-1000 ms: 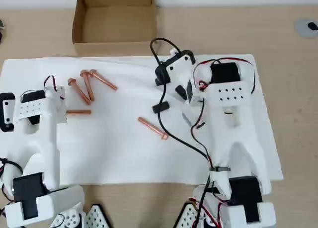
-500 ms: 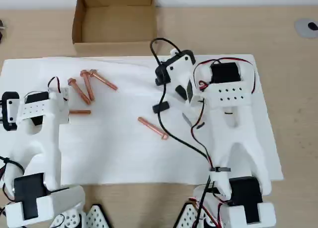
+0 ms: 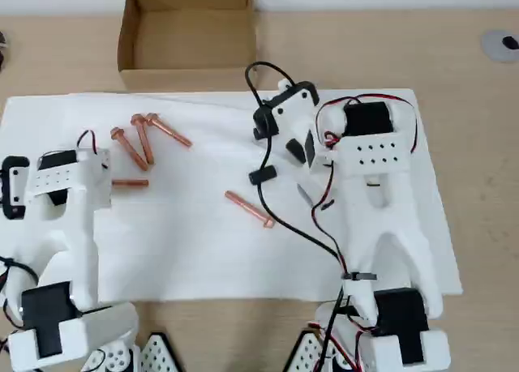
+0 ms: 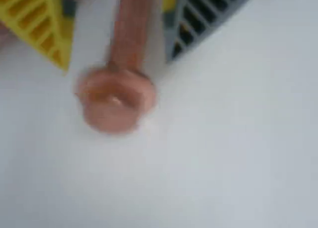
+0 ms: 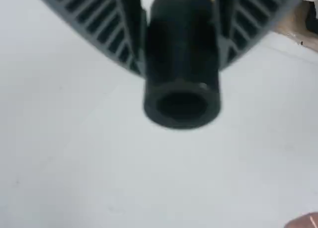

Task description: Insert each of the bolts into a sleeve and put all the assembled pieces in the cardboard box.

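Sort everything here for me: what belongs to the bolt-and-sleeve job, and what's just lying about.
Job:
cardboard box
black sleeve, held in the right gripper
bolt inside the open left gripper
three bolts in a cluster
one bolt mid-sheet

Lying about:
white sheet
grey disc on the bare table

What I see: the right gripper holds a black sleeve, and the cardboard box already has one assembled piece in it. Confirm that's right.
Not quite. The high view shows the cardboard box with nothing in it: no assembled piece yet. The rest stands: the right gripper holds a black sleeve.
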`<state>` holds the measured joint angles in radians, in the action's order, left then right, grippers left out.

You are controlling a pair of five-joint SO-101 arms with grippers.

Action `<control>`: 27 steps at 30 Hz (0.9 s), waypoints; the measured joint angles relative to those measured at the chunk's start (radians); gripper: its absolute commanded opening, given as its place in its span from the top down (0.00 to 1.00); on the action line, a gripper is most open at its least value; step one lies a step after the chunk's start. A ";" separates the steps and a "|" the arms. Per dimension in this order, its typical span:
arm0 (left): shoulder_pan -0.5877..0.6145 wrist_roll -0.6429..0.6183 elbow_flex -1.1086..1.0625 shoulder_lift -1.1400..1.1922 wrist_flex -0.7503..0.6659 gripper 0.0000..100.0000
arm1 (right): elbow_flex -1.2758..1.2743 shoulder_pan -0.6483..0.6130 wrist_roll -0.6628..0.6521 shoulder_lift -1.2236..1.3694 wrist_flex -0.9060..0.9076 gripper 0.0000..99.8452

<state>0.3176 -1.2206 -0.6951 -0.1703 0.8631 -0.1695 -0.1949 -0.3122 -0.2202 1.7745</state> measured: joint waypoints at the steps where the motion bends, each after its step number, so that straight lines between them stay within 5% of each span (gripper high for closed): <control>1: 0.000 0.009 0.000 0.000 0.003 0.86 | 0.000 0.000 0.000 0.000 0.000 0.99; 15: 0.005 0.014 0.003 0.092 -0.029 0.86 | 0.000 0.000 0.000 0.000 0.000 0.99; 20: 0.005 0.015 0.025 0.121 -0.028 0.99 | 0.000 0.000 0.000 0.000 0.000 0.99; 27: 0.005 0.054 0.034 0.127 -0.029 0.99 | 0.000 0.000 0.000 0.000 0.000 0.99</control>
<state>0.3222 -1.1669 -0.6613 -0.0430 0.8339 -0.1695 -0.1949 -0.3122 -0.2202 1.7745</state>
